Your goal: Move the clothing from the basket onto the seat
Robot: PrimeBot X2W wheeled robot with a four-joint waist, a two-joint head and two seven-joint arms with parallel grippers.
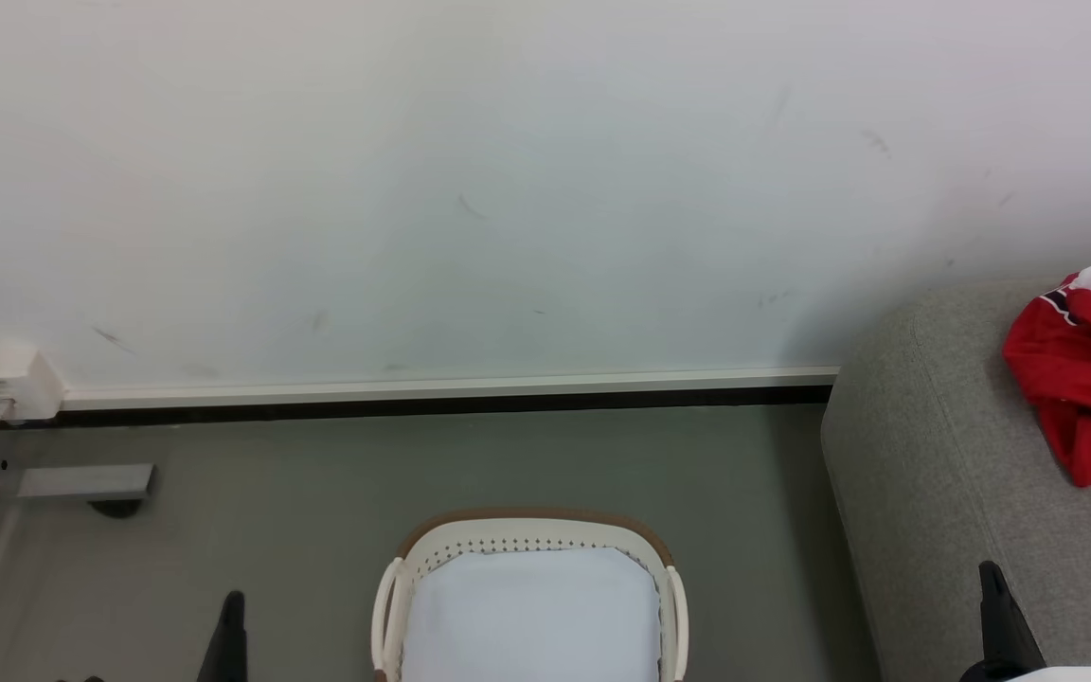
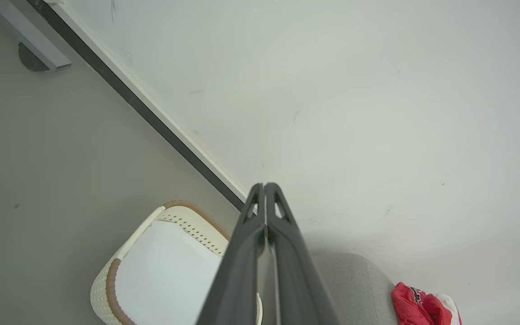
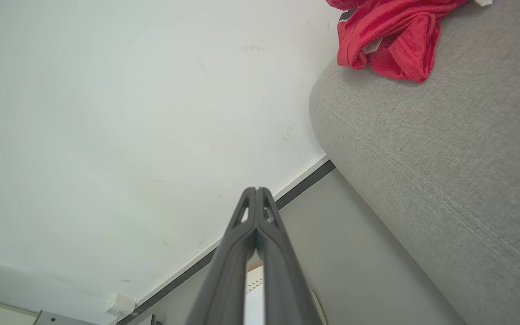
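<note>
The red jersey [image 1: 1081,379] with white trim lies crumpled on the grey sofa [image 1: 934,493] at the right; it shows again as a red heap [image 3: 386,36] on the sofa [image 3: 445,149] and small at the edge [image 2: 422,309]. The cream basket [image 1: 669,606] stands on the floor at bottom centre, holding just its white cloth lining [image 1: 531,616]. My left gripper [image 1: 231,606] rises at lower left, fingers pressed together and empty [image 2: 264,187]. My right gripper [image 1: 989,578] stands over the sofa's front, likewise shut on nothing [image 3: 256,190].
A white wall with a dark skirting strip [image 1: 432,407] runs behind the basket. A white socket box [image 1: 10,379] and a grey metal bracket [image 1: 86,481] sit at the far left. Grey floor [image 1: 271,502] surrounds the basket.
</note>
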